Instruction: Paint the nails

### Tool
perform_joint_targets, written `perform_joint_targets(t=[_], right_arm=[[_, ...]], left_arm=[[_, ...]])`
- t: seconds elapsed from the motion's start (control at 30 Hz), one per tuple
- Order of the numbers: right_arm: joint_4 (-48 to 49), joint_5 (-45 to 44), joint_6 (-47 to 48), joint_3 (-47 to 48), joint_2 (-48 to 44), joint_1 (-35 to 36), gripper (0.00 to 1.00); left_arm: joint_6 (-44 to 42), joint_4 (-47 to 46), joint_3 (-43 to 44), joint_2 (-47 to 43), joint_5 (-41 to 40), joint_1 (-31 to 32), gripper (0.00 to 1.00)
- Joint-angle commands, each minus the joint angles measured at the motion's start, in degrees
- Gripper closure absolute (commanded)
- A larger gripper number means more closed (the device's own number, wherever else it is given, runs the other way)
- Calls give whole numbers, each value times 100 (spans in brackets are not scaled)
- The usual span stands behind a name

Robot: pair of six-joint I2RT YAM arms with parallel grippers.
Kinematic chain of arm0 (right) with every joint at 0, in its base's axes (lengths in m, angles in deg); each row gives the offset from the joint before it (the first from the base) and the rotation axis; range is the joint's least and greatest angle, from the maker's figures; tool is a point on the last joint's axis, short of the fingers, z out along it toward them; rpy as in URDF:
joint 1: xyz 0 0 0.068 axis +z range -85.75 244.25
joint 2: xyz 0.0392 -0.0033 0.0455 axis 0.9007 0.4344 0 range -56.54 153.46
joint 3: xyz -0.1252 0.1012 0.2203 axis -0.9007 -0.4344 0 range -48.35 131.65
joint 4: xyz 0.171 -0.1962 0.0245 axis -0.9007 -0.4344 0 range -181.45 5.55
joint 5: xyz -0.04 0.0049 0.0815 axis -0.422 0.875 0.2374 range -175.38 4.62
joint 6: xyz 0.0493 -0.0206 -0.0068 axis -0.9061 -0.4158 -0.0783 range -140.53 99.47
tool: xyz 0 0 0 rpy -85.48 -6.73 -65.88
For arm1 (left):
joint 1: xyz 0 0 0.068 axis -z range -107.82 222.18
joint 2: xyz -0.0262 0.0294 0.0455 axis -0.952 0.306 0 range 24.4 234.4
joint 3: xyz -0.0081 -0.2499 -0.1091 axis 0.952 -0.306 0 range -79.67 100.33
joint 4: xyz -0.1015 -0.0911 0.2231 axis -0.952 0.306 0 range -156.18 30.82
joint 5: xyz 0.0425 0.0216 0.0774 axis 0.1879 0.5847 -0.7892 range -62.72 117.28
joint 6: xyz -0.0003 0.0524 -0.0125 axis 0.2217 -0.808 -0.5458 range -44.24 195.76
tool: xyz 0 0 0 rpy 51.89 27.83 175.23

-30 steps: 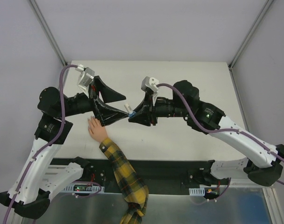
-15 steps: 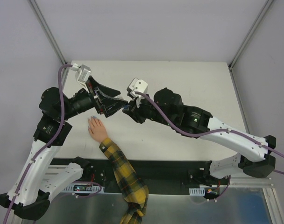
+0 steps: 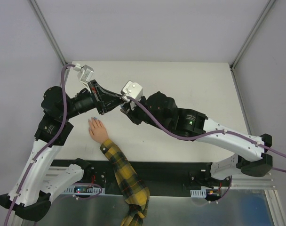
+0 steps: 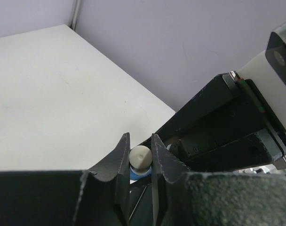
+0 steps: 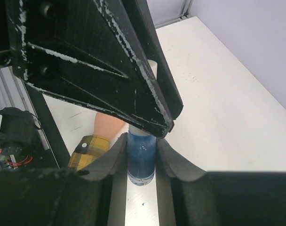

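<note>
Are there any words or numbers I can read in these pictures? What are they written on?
No text can be read in any view.
The blue bottle held by the right gripper shows no label on the side we see.
The white cap held by the left gripper is plain.
The circuit board by the left arm's base may carry print, but it is too small to read.

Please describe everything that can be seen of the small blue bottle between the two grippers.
The bottle is small, with a glossy dark blue body and a round white cap. The right gripper clamps the body and the left gripper clamps the cap. It seems to be off the table, near the peach-coloured hand.
</note>
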Motion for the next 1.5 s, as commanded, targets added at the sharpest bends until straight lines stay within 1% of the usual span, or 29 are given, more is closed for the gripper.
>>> perform_joint_targets(t=[0.0, 0.03, 0.07, 0.1, 0.13, 0.17, 0.2, 0.23, 0.27, 0.3, 0.33, 0.37, 0.43, 0.5, 0.53, 0.57, 0.6, 0.67, 0.73, 0.83, 0.9, 0.93, 0.97, 1.0, 1.1, 1.23, 1.33, 1.37, 1.47], right_arm=[[279, 817, 135, -29, -294, -55, 100], [305, 1640, -39, -118, -469, -413, 100], [523, 3337, -267, -206, -557, -608, 100], [664, 4137, -739, -303, -611, -801, 100], [979, 5755, -901, -408, -663, -1099, 100], [1173, 6449, -1033, -487, -707, -1180, 100], [1480, 7013, -1365, -627, -769, -1225, 100], [2457, 7480, -1638, -1012, -848, -1277, 100], [2946, 8015, -1997, -1137, -918, -1304, 100], [3264, 8125, -2601, -1182, -901, -1330, 100], [3328, 8144, -2677, -1165, -892, -1374, 100], [3329, 8144, -2669, -1217, -936, -1401, 100], [3320, 7961, -2555, -1366, -1024, -1462, 100], [3320, 7881, -2598, -1437, -1059, -1541, 100], [3294, 7663, -2607, -1437, -1077, -1550, 100], [3215, 7600, -2538, -1420, -1094, -1542, 100], [3119, 7547, -2424, -1437, -1173, -1550, 100], [2505, 7109, -1845, -1402, -1226, -1550, 100], [1952, 6461, -1642, -1271, -1218, -1550, 100], [1159, 5573, -1246, -1042, -1208, -1515, 100], [1035, 5097, -982, -1120, -1252, -1454, 100], [982, 4476, -955, -1078, -1218, -1419, 100], [851, 4096, -868, -981, -1165, -1384, 100], [502, 3370, -797, -693, -1069, -1270, 100], [305, 2207, -421, -523, -884, -910, 100], [621, 1476, -340, -585, -796, -628, 100], [762, 920, -155, -628, -769, -417, 100], [814, 850, -146, -620, -734, -390, 100], [772, 612, -146, -507, -647, -338, 100]], left_arm=[[-371, -27, 241, 76, 759, -46, 100], [-433, -62, 267, 120, 1013, -46, 100], [-529, -132, 354, 164, 1650, -46, 100], [-530, -211, 390, 243, 1996, -46, 100], [-434, -412, 338, 261, 2495, -46, 100], [-251, -710, 225, 252, 3153, -46, 100], [30, -1783, 41, 130, 3281, -46, 100], [320, -2386, -161, 42, 3352, -46, 100], [1062, -3010, -529, -46, 3423, -46, 100], [1426, -4234, -663, -160, 3510, -46, 100], [1847, -4560, -795, -204, 3529, -37, 100], [1860, -4719, -813, -301, 3572, -28, 100], [1669, -4643, -849, -389, 3625, -20, 100], [1300, -4039, -692, -416, 3399, -20, 100], [802, -2939, -386, -398, 3275, -20, 100], [536, -2458, -226, -337, 3178, -20, 95], [307, -1984, -94, -311, 3082, -20, 60], [42, -1602, -14, -310, 3002, -37, 37], [24, -1365, 30, -345, 2618, -37, 17], [6, -1171, 144, -363, 2178, -46, 10], [-29, -899, 162, -363, 1765, -46, 10], [-3, -819, 162, -363, 1197, -46, 10], [15, -505, 179, -363, 930, -46, 10], [50, -424, 223, -363, 771, -46, 10], [94, -370, 241, -275, 611, -46, 11], [138, -116, 267, -196, 67, -46, 16], [85, 25, 276, -152, -118, -46, 23], [103, 51, 250, -135, -206, -46, 31], [199, 60, 215, -99, -242, -46, 42]])
